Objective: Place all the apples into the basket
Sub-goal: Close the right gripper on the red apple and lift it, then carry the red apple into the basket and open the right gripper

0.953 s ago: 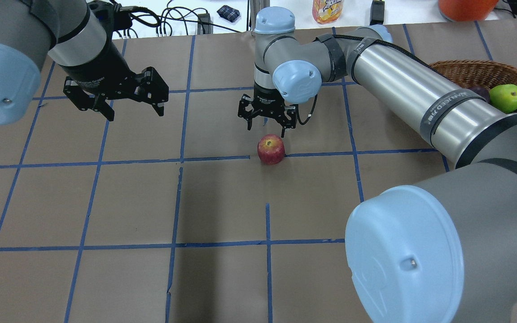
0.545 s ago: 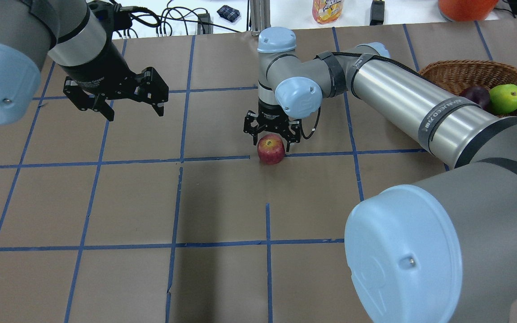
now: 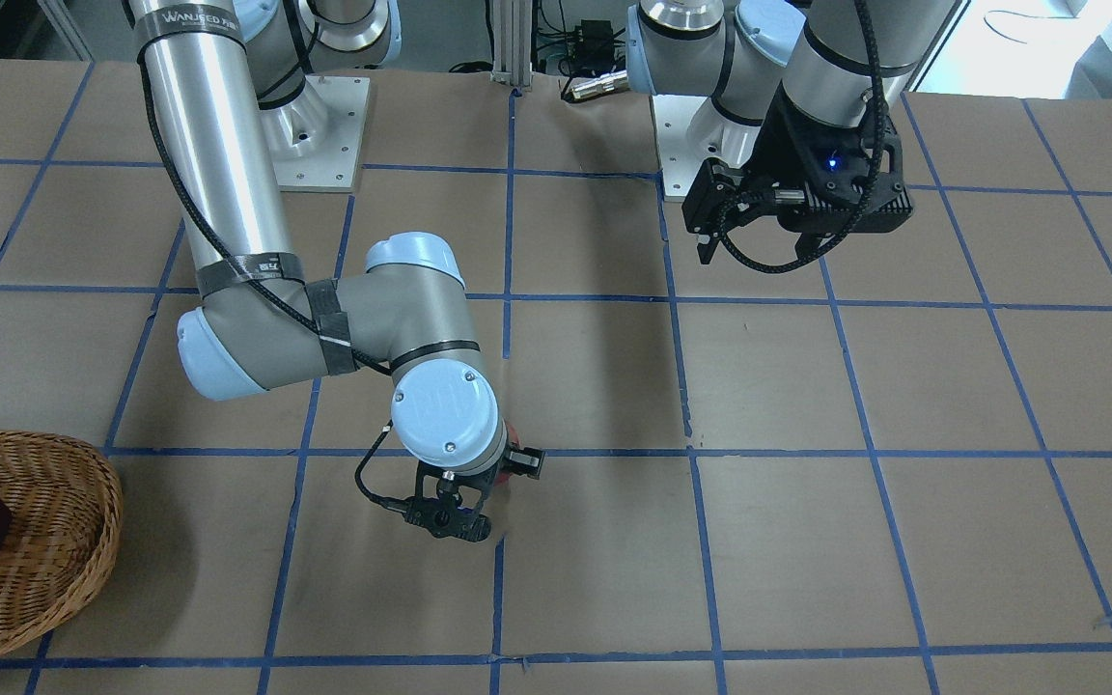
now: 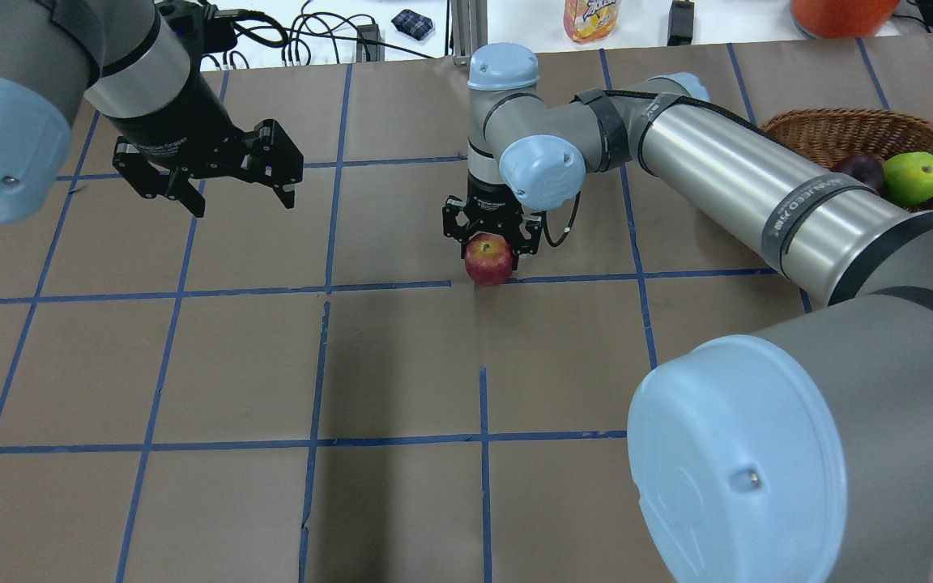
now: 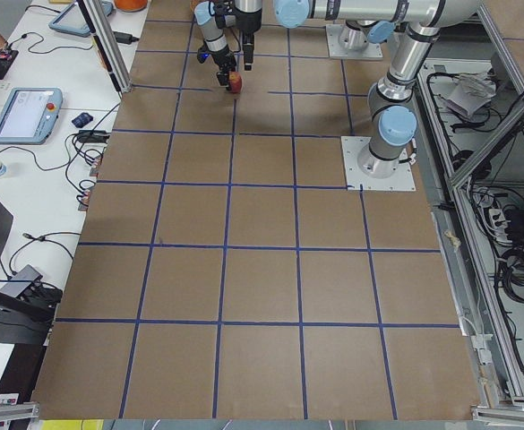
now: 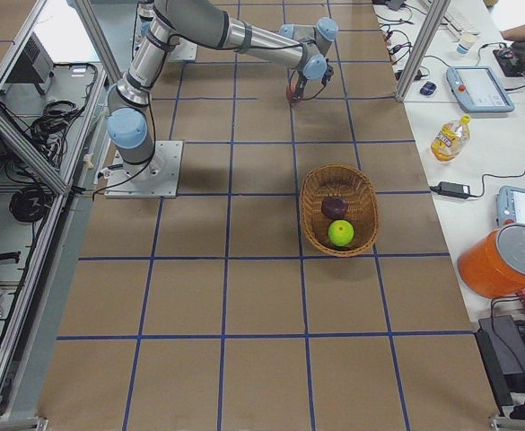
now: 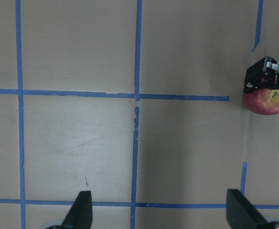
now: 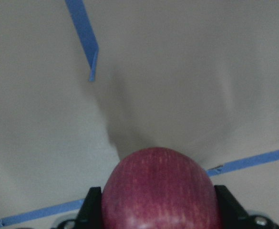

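The red apple [image 4: 488, 261] with a yellowish stem patch sits mid-table on a blue tape line. My right gripper [image 4: 488, 253] comes down from above and is shut on it. The right wrist view shows the red apple [image 8: 160, 191] filling the gap, with fingers [image 8: 92, 207] pressed to its sides. My left gripper [image 4: 244, 206] is open and empty, hovering well to the left; its wrist view shows the red apple [image 7: 268, 101] at the far right. The wicker basket [image 4: 823, 128] at the far right holds the lime-green apple [image 4: 913, 178] and the maroon apple [image 4: 859, 168].
The table is brown paper with a blue tape grid. My right arm's long silver link [image 4: 742, 186] stretches between the basket and the red apple. Cables, a bottle [image 4: 590, 18] and an orange container [image 4: 839, 14] lie beyond the far edge.
My right gripper has come down over the red apple and shut on it. The apple now sits slightly higher in the overhead view. The left arm has not moved.
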Robot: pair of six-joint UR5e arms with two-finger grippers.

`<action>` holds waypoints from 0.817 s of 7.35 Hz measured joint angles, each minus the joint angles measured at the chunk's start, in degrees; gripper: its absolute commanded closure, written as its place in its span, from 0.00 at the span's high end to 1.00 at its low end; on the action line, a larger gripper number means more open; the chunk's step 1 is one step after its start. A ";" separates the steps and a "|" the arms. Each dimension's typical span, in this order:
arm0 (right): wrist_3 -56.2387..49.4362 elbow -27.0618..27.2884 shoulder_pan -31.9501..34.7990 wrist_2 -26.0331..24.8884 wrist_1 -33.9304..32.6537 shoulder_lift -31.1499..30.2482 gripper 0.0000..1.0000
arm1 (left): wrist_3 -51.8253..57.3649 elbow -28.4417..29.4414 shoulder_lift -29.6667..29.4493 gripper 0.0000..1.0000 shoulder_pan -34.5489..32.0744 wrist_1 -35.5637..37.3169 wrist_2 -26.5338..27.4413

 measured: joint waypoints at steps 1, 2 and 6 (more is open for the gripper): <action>-0.25 -0.08 -2.18 -0.64 1.07 -2.33 0.00 | 0.00 -0.01 0.00 1.00 0.00 0.00 0.01; -1.30 -0.12 -5.57 -2.08 2.96 -5.12 0.00 | 0.00 -0.02 0.00 1.00 0.00 0.00 0.03; -22.33 -0.98 -22.75 -10.46 6.77 -10.03 0.00 | 0.00 -0.03 -0.01 1.00 0.00 -0.02 0.04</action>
